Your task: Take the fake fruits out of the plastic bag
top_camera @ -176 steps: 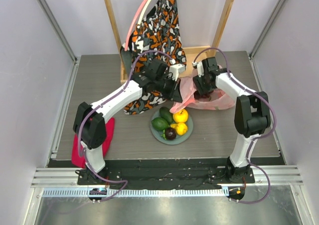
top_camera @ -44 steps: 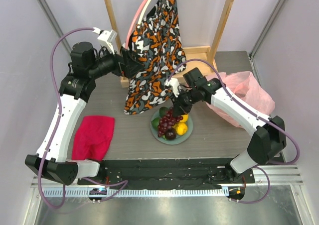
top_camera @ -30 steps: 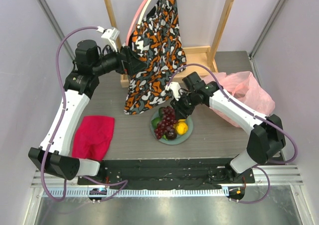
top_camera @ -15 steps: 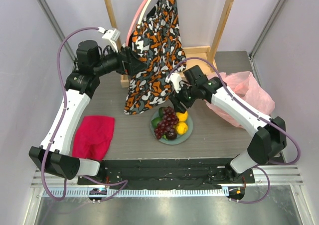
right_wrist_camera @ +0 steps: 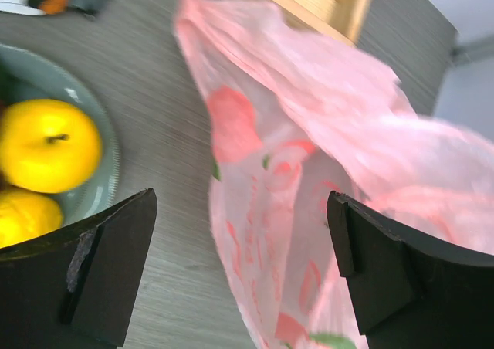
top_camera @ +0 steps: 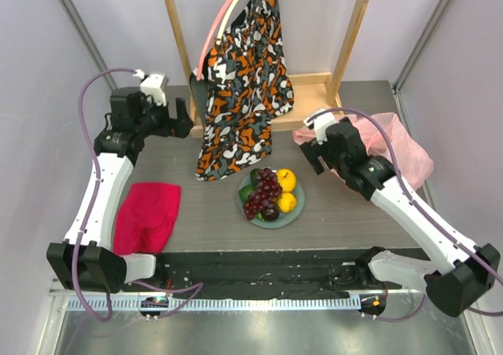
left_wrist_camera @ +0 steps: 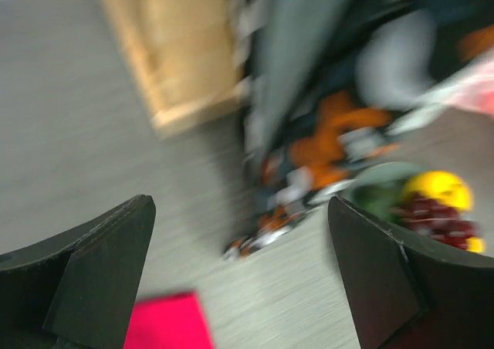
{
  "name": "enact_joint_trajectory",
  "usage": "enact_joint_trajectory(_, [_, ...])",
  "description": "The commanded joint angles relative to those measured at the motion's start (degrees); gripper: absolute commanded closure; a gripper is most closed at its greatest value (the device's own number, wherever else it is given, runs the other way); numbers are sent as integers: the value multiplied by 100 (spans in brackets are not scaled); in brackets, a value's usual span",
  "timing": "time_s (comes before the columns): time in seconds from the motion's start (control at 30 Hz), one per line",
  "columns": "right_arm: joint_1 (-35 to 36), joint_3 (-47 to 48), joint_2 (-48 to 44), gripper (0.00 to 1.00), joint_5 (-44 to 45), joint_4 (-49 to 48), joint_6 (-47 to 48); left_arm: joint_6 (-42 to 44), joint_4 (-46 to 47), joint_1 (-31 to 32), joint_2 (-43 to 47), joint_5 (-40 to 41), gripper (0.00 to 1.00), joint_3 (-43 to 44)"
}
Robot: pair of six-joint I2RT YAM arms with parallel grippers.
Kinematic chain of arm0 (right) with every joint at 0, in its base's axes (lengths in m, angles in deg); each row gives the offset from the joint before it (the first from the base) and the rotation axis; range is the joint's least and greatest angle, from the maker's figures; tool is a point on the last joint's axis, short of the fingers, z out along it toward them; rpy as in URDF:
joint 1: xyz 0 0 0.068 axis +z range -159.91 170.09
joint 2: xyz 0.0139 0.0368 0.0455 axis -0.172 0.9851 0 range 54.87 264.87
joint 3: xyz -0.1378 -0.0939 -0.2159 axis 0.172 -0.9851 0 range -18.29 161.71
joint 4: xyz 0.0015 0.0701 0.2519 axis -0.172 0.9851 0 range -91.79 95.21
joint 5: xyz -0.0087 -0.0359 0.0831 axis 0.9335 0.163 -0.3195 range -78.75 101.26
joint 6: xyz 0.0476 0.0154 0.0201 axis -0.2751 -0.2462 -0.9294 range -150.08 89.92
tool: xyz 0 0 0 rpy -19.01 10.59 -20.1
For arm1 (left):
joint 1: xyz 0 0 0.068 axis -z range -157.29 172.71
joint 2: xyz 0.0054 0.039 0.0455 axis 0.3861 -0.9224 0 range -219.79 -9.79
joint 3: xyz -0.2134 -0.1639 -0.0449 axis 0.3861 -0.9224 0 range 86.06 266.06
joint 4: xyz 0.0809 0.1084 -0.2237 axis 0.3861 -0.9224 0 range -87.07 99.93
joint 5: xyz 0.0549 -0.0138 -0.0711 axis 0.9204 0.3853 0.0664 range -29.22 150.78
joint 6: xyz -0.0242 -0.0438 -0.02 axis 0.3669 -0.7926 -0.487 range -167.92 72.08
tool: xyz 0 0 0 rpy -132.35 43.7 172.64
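Both grippers gape wide, holding nothing: the left gripper (left_wrist_camera: 239,287) at upper left by the wooden frame (top_camera: 185,53), the right gripper (right_wrist_camera: 231,279) over the pink plastic bag's (top_camera: 397,144) left edge. The fake fruits (top_camera: 267,192) sit heaped on the central plate (top_camera: 253,217). Bare table (top_camera: 208,210) lies between the plate and the red cloth (top_camera: 147,215). A patterned garment (top_camera: 244,88) hangs behind the plate.

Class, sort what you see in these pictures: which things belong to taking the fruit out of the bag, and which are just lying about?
Belongs to the job: fake fruits, plastic bag, plate holding the fruits.
Just lying about: red cloth, patterned garment, wooden frame.
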Motion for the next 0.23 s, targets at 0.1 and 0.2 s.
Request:
enact_joint_trajectory(0.1, [-173,-504,-755,1,789,-130,-585,37,-19,-800,544,163,0,-849])
enact_joint_trajectory(0.2, [-173,-487,-773,0,454,-76,-506,-60,16,-968,676,110,0,-981])
